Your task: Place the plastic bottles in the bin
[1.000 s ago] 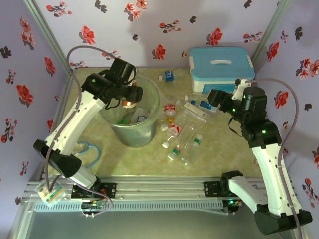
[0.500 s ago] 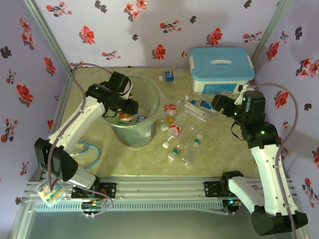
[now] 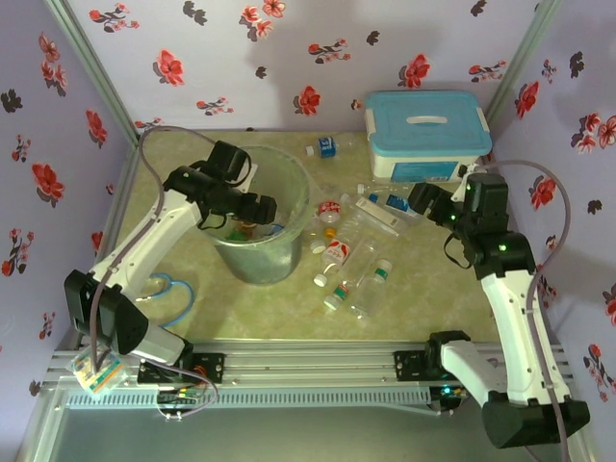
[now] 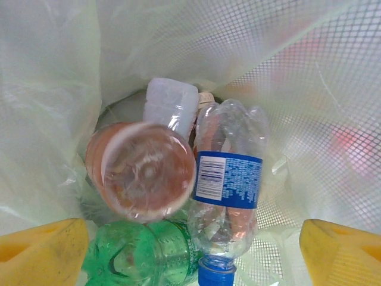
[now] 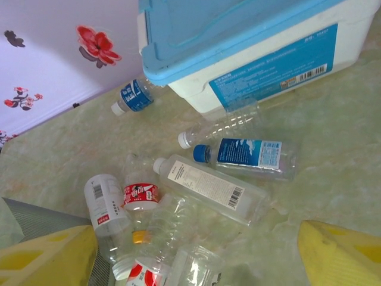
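Your left gripper (image 3: 260, 208) went down into the bin (image 3: 289, 255), opened its jaws wide and let go of the orange bottle (image 4: 140, 168).

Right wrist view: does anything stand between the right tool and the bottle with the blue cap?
Nothing visible does. The blue-capped bottle lies uncovered on the table, ahead of the open right tool.
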Robot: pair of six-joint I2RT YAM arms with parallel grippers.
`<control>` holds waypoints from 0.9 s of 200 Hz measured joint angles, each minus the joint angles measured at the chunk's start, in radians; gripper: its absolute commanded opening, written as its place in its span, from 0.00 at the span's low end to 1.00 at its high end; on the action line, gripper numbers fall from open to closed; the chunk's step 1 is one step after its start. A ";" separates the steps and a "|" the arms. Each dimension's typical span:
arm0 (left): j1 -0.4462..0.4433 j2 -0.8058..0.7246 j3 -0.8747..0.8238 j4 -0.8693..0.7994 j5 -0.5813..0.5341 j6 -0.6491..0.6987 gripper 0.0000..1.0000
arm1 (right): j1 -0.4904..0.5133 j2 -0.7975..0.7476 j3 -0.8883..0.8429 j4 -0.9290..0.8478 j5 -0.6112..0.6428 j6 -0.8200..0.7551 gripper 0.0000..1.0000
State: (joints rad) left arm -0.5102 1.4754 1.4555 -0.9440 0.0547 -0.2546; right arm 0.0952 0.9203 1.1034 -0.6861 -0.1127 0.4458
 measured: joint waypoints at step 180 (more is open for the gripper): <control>0.000 -0.142 0.039 0.002 0.000 -0.043 0.91 | 0.055 0.476 0.174 -0.130 0.035 -0.420 0.74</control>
State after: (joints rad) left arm -0.5102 1.3331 1.4940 -0.9424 0.0544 -0.2977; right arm 0.1497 1.3960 1.2774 -0.8165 -0.0772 0.0261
